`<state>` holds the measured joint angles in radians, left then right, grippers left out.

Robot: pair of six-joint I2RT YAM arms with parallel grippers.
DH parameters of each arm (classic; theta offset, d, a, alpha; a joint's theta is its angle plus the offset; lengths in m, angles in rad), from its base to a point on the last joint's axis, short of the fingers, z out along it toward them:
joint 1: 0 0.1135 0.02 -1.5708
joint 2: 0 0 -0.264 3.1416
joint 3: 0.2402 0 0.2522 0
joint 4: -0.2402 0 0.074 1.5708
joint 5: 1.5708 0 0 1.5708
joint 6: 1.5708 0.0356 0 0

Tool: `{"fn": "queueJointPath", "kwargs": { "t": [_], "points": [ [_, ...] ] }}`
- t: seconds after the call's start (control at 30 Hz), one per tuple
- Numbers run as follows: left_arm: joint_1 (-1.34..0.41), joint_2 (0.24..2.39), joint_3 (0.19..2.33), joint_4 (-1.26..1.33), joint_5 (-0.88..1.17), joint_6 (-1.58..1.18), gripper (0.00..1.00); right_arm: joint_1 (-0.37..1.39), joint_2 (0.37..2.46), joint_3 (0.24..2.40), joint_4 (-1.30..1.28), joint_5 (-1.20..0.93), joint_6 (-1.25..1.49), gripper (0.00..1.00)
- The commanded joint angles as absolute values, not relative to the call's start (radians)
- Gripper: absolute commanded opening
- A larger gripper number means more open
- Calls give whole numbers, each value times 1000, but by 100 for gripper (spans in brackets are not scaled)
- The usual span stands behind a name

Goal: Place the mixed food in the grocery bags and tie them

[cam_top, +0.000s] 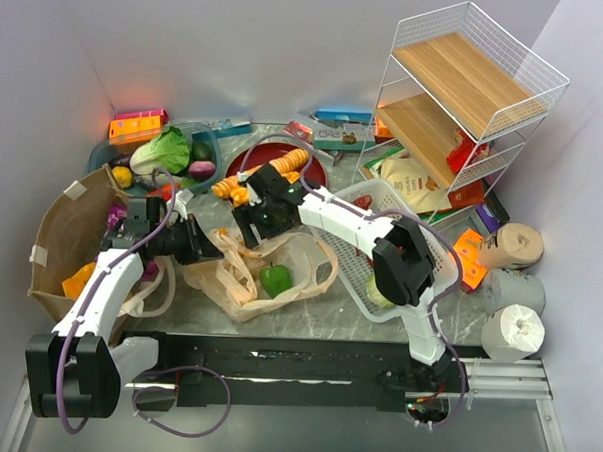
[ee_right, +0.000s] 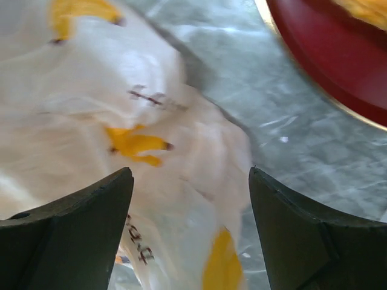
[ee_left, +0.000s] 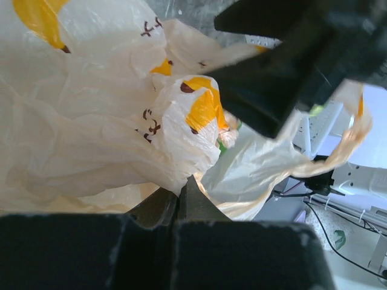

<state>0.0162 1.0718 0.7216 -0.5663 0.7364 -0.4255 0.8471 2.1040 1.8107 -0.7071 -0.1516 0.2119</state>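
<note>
The brown paper bag stands open at the left edge of the table. An orange packet lies at its near end and a purple packet at its far end. The left arm crosses the opening and hides the rest of the inside.

The plastic bag lies slumped in the middle of the table, toward the near edge. Its mouth gapes open and a dark-green bell pepper lies inside. The left gripper is at the bag's left handle with its jaws clenched on a fold of the thin film. The right gripper hangs over the bag's far rim with its jaws released and wide. Crumpled plastic lies between them, touching neither finger as far as the wrist view shows.

A white basket sits toward the right edge. The right arm covers much of it. A pale-green round thing, likely the cabbage, peeks out under the arm, and a small red item at its far end cannot be identified.

A teal bowl in the back-left corner holds leafy lettuce and several smaller pieces too small to name. A red plate at the back edge carries orange items.

In the left wrist view a dark, out-of-focus shape blocks the upper right, and the bag's contents are hidden behind the film.
</note>
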Motion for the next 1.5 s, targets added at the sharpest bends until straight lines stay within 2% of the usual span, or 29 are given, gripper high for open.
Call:
{"fn": "queueJointPath", "kwargs": {
  "t": [0.0, 0.1, 0.37, 0.63, 0.87, 1.13, 1.23, 1.4, 1.47],
  "points": [
    [20, 1054, 715, -572, 706, -422, 1, 839, 1993, 1864, -718, -109, 212, 90],
    [20, 1066, 721, -584, 677, -414, 1, 812, 2005, 1956, -733, -63, 215, 94],
    [20, 1098, 709, -537, 713, -428, 1, 684, 2127, 2117, -657, -173, 429, 94],
    [17, 1112, 706, -526, 735, -425, 1, 632, 2213, 2151, -561, -222, 843, 93],
    [17, 1095, 695, -515, 756, -440, 1, 635, 2266, 2188, -676, -163, 1138, 89],
    [17, 1083, 690, -514, 764, -436, 1, 635, 2212, 2089, -684, -112, 1178, 89],
    [18, 1075, 693, -517, 762, -433, 1, 640, 2178, 2031, -658, -109, 1190, 84],
    [17, 1023, 710, -515, 710, -452, 1, 687, 2016, 1930, -640, 93, 1025, 82],
    [21, 1000, 710, -485, 623, -509, 1, 686, 1920, 1875, -603, 120, 941, 83]
  ]
}}
